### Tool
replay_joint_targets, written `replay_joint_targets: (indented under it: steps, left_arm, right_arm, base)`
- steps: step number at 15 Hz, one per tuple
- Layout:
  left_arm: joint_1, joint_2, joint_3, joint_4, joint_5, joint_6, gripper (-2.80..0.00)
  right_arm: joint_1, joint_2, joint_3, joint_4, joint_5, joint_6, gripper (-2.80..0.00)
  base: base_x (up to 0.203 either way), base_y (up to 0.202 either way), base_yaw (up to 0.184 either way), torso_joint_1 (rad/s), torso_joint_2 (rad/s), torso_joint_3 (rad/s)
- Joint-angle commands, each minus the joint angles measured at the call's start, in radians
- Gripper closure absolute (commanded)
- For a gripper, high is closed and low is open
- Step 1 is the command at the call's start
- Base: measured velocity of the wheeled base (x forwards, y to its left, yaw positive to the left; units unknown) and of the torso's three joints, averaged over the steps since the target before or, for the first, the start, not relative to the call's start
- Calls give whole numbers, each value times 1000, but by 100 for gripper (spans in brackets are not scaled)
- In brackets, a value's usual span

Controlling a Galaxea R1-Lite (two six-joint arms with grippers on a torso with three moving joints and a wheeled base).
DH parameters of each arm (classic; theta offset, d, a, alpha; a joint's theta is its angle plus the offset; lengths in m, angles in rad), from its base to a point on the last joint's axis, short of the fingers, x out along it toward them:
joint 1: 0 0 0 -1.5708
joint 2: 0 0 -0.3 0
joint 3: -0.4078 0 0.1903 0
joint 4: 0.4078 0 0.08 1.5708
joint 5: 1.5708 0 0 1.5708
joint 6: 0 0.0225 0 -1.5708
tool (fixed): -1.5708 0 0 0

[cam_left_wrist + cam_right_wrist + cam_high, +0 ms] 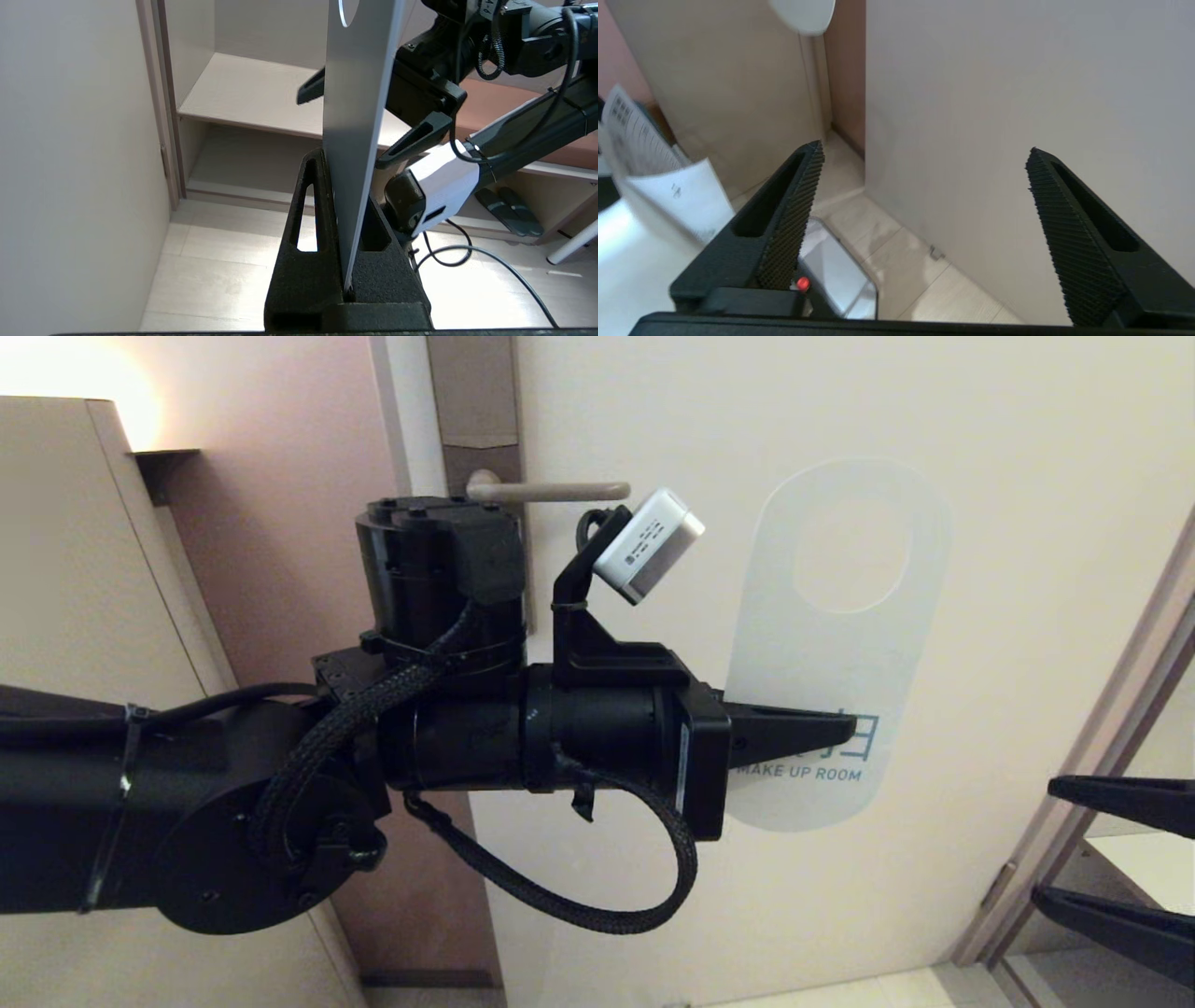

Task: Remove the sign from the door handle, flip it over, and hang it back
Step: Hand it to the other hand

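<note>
Cream door panelling fills the background, with a brown backplate and the beige door handle [551, 491] at upper left and a shelved alcove off to the right. The sign [840, 644] is off the handle, held free in front of the door to the handle's right, its white face with teal "MAKE UP ROOM" lettering towards the head camera and its oval hole uppermost. The left gripper [845, 730] is clamped on the sign's lower part; the left wrist view shows the card edge-on, pinched deep between the two black fingers [306, 219]. The right gripper [1111, 845] waits at the far right with its fingers spread wide and nothing between them, and in the left wrist view it sits just behind the card. The step in hand appears to be the turn-over. Done well, the right gripper would close on a bare margin of the card away from the hole before the left lets go, so the card never hangs unsupported. Keeping the hole clear and level with the lever's free end should make rehanging easier.
</note>
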Motion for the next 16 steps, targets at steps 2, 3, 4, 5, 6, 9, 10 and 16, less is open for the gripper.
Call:
replay_joint_targets:
  steps: [2, 3, 4, 5, 6, 9, 10, 16]
  left_arm:
    - [-5, 11, -1, -32, -4, -33, 0]
    - [-7, 21, -3, -66, -5, -66, 0]
    - [-11, 35, -5, -106, -5, -94, 0]
    - [-17, 50, -6, -139, -5, -108, 0]
    - [-30, 59, -6, -151, -6, -114, 0]
    - [-45, 74, -6, -153, -7, -115, 0]
    - [-43, 75, -6, -153, -8, -115, 0]
    - [-44, 84, -6, -155, -43, -115, 0]
  right_arm:
    - [1, 39, -10, -41, 4, -1, -280]
    - [3, 45, -10, -49, 3, -1, -280]
    - [3, 47, -10, -53, 2, 0, -280]
    - [3, 47, -10, -53, 2, 0, -280]
    - [3, 47, -10, -53, 1, 0, -280]
    - [3, 52, -16, -53, 2, 2, -280]
    - [3, 55, -23, -53, 2, 2, -280]
    - [76, 99, -74, -55, 5, 2, -280]
  base:
    - [0, 0, 0, 0, 0, 0]
    - [0, 0, 0, 0, 0, 0]
    - [0, 0, 0, 0, 0, 0]
    - [0, 0, 0, 0, 0, 0]
    - [0, 0, 0, 0, 0, 0]
    - [0, 0, 0, 0, 0, 0]
    - [0, 0, 0, 0, 0, 0]
    - [0, 0, 0, 0, 0, 0]
